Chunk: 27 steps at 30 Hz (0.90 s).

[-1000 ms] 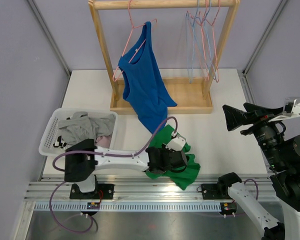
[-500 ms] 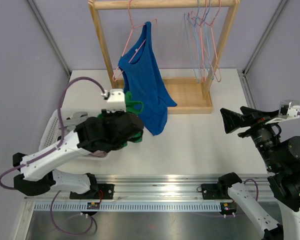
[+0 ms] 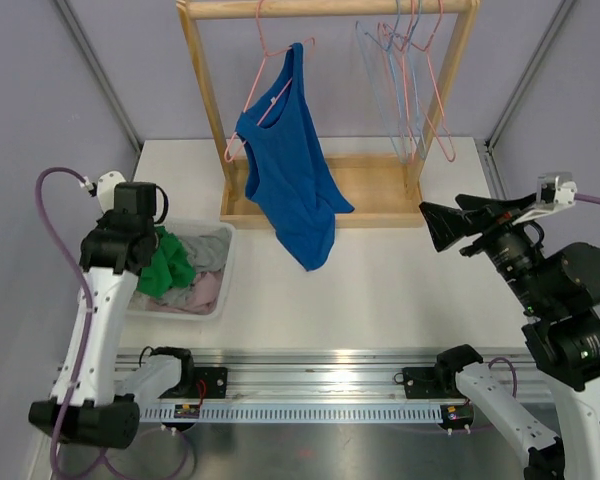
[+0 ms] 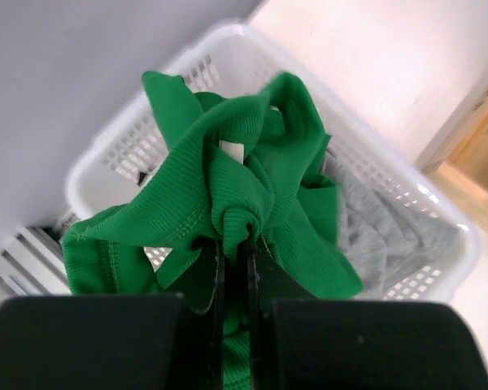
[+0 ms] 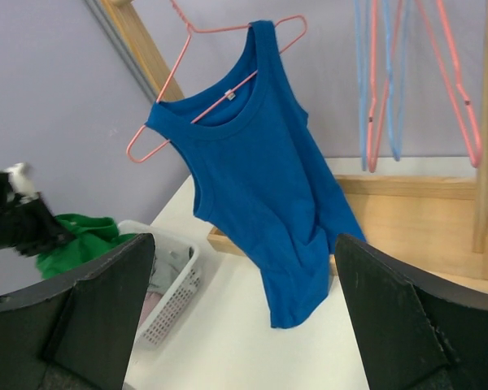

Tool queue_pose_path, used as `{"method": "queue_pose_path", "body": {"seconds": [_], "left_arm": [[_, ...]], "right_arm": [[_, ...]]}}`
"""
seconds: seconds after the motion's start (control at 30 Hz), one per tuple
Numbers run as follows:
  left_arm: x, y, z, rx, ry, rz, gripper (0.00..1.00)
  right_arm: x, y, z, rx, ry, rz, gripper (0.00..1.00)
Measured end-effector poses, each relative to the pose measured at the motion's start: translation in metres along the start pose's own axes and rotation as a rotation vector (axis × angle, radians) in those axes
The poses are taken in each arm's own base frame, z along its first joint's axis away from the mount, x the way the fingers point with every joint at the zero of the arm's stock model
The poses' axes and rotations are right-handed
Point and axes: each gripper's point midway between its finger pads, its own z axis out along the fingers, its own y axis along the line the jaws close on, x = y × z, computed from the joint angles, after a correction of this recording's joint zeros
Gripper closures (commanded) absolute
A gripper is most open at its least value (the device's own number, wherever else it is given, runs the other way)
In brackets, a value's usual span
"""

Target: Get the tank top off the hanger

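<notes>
Top external: left gripper [image 3: 156, 248], green garment [image 3: 170, 272] now over basket [image 3: 224, 272]

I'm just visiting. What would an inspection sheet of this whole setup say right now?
Surface: white table, with a wooden rack at its far side.
Job's things: blue tank top hangs on a pink hanger on the rack.
Clutter: white basket holding grey clothes; spare hangers on the rack.
Pincers: left pincer shut on a green garment over the basket; right pincer open, apart from the tank top.
Cables: purple cable loops beside the left arm.
Surroundings: lilac walls; metal rail in front.
</notes>
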Motion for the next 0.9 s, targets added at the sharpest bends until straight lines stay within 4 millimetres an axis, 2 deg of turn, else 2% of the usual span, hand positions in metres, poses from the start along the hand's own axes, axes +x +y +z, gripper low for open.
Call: {"method": "queue_pose_path", "body": {"seconds": [0.1, 0.17, 0.23, 0.27, 0.33, 0.4, 0.53, 0.57, 0.63, 0.67, 0.7, 0.77, 0.9], "left_arm": [[0.029, -0.01, 0.049, -0.007, 0.158, 0.006, 0.98], [0.064, -0.019, 0.087, -0.001, 0.302, 0.025, 0.98], [0.101, -0.023, 0.114, -0.004, 0.434, 0.049, 0.96], [0.12, -0.022, 0.125, -0.011, 0.508, 0.071, 0.93], [0.132, -0.02, 0.134, -0.021, 0.553, 0.092, 0.8], [0.127, -0.021, 0.133, -0.002, 0.535, 0.085, 0.7], [0.112, -0.026, 0.117, 0.064, 0.48, 0.042, 0.45], [0.108, -0.027, 0.112, 0.082, 0.464, 0.029, 0.3], [0.098, -0.029, 0.1, 0.119, 0.433, 0.007, 0.16], [0.094, -0.029, 0.093, 0.133, 0.421, -0.005, 0.04], [0.086, -0.029, 0.086, 0.151, 0.401, -0.013, 0.01], [0.07, -0.03, 0.071, 0.186, 0.358, -0.034, 0.01], [0.023, -0.036, 0.032, 0.309, 0.212, -0.068, 0.01]], "right_arm": [[0.009, 0.006, 0.017, -0.042, 0.046, 0.018, 0.01], [0.016, 0.008, 0.027, -0.064, 0.079, 0.028, 0.01], [0.024, 0.011, 0.035, -0.087, 0.113, 0.037, 0.0], [0.027, 0.012, 0.037, -0.096, 0.125, 0.039, 0.0], [0.032, 0.014, 0.039, -0.115, 0.141, 0.044, 0.0], [0.036, 0.015, 0.04, -0.128, 0.149, 0.05, 0.01], [0.037, 0.019, 0.039, -0.155, 0.15, 0.054, 0.01], [0.037, 0.02, 0.04, -0.161, 0.151, 0.054, 0.01], [0.039, 0.02, 0.043, -0.165, 0.161, 0.056, 0.0], [0.041, 0.02, 0.045, -0.165, 0.168, 0.058, 0.0], [0.042, 0.02, 0.048, -0.164, 0.175, 0.063, 0.01], [0.047, 0.02, 0.054, -0.17, 0.195, 0.082, 0.0], [0.054, 0.032, 0.071, -0.235, 0.239, 0.154, 0.01]]}}
